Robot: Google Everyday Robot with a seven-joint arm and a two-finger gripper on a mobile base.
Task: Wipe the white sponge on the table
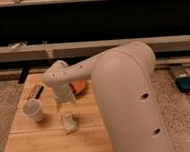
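The white sponge lies on the light wooden table, near the middle of its top and toward the front. My gripper points down from the white arm and hangs just above the sponge's far edge. It does not touch the sponge. The big white arm covers the right part of the table.
A white paper cup stands left of the sponge. A dark brown bar lies at the back left. An orange object sits behind the gripper, partly hidden by the arm. A blue device lies on the floor at right.
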